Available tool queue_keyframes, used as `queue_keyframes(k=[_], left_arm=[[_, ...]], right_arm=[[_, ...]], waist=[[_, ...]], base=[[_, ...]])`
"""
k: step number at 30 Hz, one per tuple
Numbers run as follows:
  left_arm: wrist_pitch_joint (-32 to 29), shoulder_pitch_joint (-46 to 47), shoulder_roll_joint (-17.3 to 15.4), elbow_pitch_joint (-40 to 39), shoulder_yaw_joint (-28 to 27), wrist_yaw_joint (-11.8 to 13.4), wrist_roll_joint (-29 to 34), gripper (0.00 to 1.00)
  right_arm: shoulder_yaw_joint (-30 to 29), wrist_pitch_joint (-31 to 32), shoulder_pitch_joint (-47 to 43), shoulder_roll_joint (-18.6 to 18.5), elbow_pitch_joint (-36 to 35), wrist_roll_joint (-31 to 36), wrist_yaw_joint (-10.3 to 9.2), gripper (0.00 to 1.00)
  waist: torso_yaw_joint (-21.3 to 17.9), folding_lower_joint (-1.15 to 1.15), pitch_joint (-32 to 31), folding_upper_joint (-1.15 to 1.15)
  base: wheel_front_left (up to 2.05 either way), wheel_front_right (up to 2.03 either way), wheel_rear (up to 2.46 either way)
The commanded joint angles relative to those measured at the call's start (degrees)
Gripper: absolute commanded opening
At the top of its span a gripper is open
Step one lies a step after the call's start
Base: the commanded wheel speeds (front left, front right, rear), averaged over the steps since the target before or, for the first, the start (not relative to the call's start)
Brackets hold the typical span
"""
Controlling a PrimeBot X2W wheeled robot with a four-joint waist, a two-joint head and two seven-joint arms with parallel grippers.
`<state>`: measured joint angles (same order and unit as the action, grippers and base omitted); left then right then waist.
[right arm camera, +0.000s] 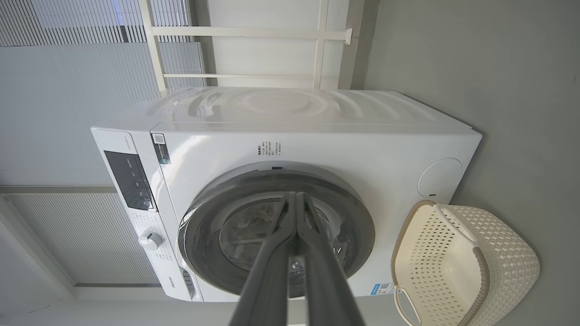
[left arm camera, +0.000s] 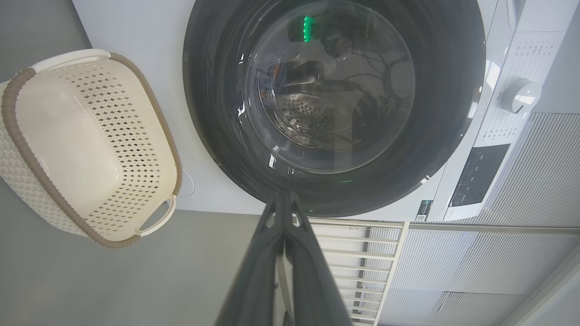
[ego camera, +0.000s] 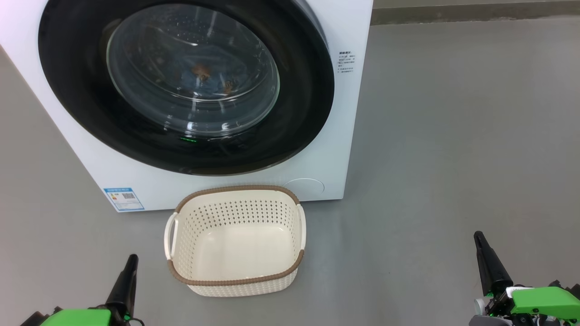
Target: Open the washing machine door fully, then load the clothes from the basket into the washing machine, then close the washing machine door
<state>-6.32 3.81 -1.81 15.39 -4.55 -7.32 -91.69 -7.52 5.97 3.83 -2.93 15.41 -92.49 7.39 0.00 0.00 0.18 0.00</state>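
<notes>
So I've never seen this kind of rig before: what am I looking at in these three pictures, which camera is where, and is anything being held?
It is a wheeled robot with two arms, each ending in a claw of two long dark fingers. The head view looks down from the robot's head: the left claw shows at the lower left, the right claw at the lower right. Both are shut and hold nothing. The other two pictures come from cameras on each wrist, looking along that arm's own fingers, so they appear turned sideways. On the grey floor stands the washing machine, its round black door closed. Through the glass, something dark with small orange patches shows in the drum. In front sits the cream basket, with nothing in it.
</notes>
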Motion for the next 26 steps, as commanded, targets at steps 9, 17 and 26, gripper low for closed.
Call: queue_keyframes(k=[9,17,26], left_arm=[[-0.2,2.4,-1.1,-1.4,-2.0,-0.2,-0.5,0.0],[-0.2,2.4,-1.1,-1.4,-2.0,-0.2,-0.5,0.0],[-0.2,2.4,-1.1,-1.4,-2.0,-0.2,-0.5,0.0]], right_arm=[[1.2,0.4,2.3,-0.1,-1.4,0.2,0.1,0.0],[1.1,0.4,2.3,-0.1,-1.4,0.2,0.1,0.0],[1.1,0.4,2.3,-0.1,-1.4,0.2,0.1,0.0]], waist=[[0.0,0.0,0.0,0.0],[0.0,0.0,0.0,0.0],[0.0,0.0,0.0,0.0]], base=[[0.0,0.0,0.0],[0.0,0.0,0.0],[0.0,0.0,0.0]])
